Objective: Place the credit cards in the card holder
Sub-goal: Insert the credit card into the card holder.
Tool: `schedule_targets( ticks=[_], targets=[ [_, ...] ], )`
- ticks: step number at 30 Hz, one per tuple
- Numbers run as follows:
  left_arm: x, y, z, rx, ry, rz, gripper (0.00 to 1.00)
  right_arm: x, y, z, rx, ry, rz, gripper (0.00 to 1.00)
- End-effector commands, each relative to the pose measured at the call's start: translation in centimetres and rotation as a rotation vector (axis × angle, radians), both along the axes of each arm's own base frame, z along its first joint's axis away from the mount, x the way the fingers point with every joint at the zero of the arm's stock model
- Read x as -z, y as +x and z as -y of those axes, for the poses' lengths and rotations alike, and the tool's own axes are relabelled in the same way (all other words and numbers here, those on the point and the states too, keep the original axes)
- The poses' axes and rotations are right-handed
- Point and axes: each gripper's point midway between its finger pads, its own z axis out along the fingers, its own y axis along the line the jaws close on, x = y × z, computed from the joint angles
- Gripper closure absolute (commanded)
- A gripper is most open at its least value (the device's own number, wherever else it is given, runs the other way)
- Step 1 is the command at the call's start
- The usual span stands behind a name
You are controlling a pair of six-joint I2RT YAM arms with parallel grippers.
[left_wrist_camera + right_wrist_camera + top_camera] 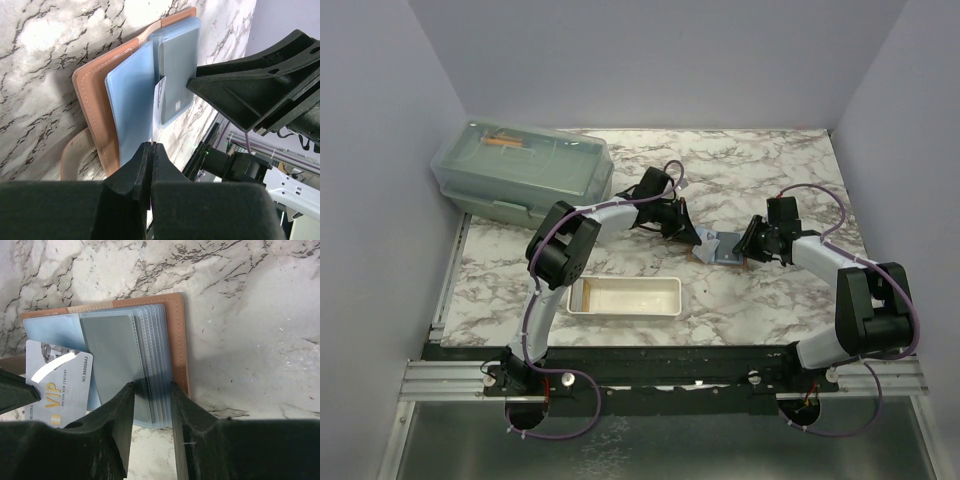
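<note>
The tan card holder lies open on the marble between both grippers, its clear sleeves fanned out. My left gripper is shut on a pale blue-grey VIP credit card, held edge-on over the holder's left sleeve. A darker grey card sits inside a sleeve. My right gripper is mostly shut, its fingers astride the near edge of the sleeve stack beside the brown cover. In the top view the left gripper and right gripper face each other across the holder.
A long white tray lies near the front, left of the holder. A clear lidded plastic box stands at the back left. The holder's tan strap curls on the marble. Grey walls enclose the table.
</note>
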Motion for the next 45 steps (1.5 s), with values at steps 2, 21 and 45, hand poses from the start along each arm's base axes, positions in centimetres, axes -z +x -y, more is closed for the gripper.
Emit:
schedule_targets(
  ticks=[2, 21, 45],
  targets=[
    [-0.5, 0.2, -0.6, 0.004, -0.004, 0.021, 1.0, 1.9, -1.8, -0.1, -0.037, 0.001, -0.072, 0.66],
    [0.1, 0.1, -0.8, 0.018, -0.021, 0.0, 1.0, 2.0, -1.8, -0.4, -0.052, 0.012, -0.083, 0.66],
    [-1.7, -0.4, -0.7, 0.005, -0.046, 0.037, 1.0, 2.0, -1.7, -0.6, -0.062, 0.017, -0.081, 0.66]
  ],
)
